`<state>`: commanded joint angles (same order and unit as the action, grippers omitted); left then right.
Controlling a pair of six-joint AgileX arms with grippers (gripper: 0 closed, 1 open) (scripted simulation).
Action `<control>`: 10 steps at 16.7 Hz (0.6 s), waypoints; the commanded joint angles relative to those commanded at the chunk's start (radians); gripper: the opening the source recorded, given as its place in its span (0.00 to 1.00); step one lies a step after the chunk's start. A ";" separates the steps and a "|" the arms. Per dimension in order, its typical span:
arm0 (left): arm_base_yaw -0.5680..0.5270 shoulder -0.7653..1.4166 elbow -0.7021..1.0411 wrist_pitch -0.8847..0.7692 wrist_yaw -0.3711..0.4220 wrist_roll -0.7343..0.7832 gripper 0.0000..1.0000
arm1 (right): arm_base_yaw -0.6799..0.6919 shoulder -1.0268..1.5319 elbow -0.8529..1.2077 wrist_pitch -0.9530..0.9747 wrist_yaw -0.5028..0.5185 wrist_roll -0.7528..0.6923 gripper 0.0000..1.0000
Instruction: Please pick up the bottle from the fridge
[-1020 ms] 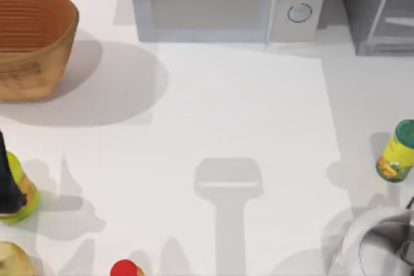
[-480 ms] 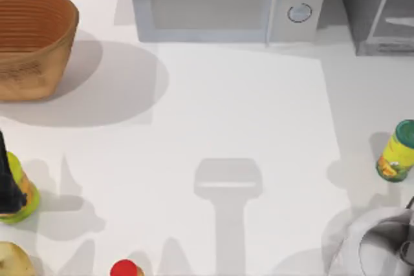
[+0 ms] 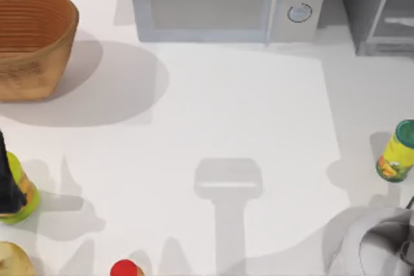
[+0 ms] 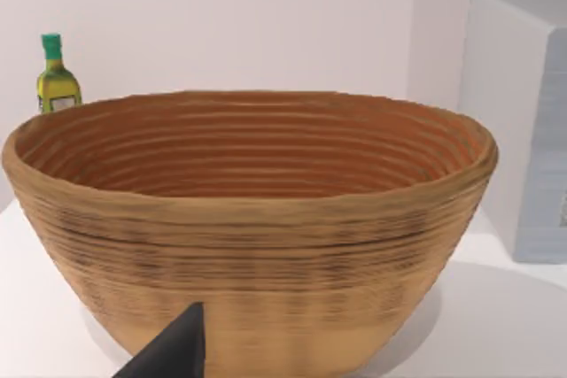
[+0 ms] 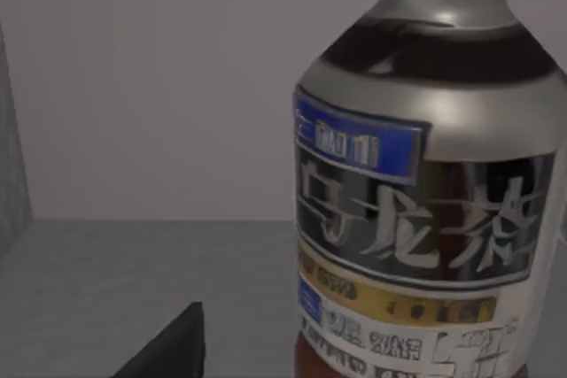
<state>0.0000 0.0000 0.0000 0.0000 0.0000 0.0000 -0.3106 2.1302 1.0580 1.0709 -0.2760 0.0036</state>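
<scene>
The white table (image 3: 246, 114) spans the top view. At 12 o'clock along its far edge stands the light grey microwave (image 3: 220, 1), its two round knobs on its right side. The fridge (image 3: 378, 11), dark grey with a pale frame, occupies the 1 o'clock corner. The woven basket (image 3: 29, 37) sits at 10 o'clock, well apart from both appliances.

My right arm (image 3: 378, 250) shows as a pale grey bulk at 5 o'clock on the table's edge. My left arm (image 3: 6, 176) is a dark shape at 8 o'clock, parked over a yellow-green object (image 3: 26, 201).

In the right wrist view the bottle (image 5: 425, 201) stands upright on the fridge's grey floor (image 5: 133, 281), against a pale back wall. It is dark brown, with a white cap and a blue, silver and gold label. A dark part of the right gripper (image 5: 168, 347) sits just beside the bottle and apart from it; I cannot tell whether this claw is spread or pressed together.

The left wrist view looks at the basket, with a dark part of the left gripper (image 4: 173, 351) in front of it; that claw's state cannot be told either. A small green-capped bottle (image 4: 58, 77) stands behind the basket's rim.

The yellow-green container (image 3: 396, 153) with a teal lid stands at 3 o'clock. A red cap (image 3: 125, 268) sits near 7 o'clock.
</scene>
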 joint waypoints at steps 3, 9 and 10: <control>0.000 0.000 0.000 0.000 0.000 0.000 1.00 | -0.002 0.008 0.013 -0.006 -0.001 0.000 1.00; 0.000 0.000 0.000 0.000 0.000 0.000 1.00 | 0.027 0.133 0.248 -0.108 0.029 -0.001 1.00; 0.000 0.000 0.000 0.000 0.000 0.000 1.00 | 0.032 0.148 0.275 -0.123 0.033 -0.001 1.00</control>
<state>0.0000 0.0000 0.0000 0.0000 0.0000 0.0000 -0.2791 2.2780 1.3331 0.9477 -0.2426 0.0024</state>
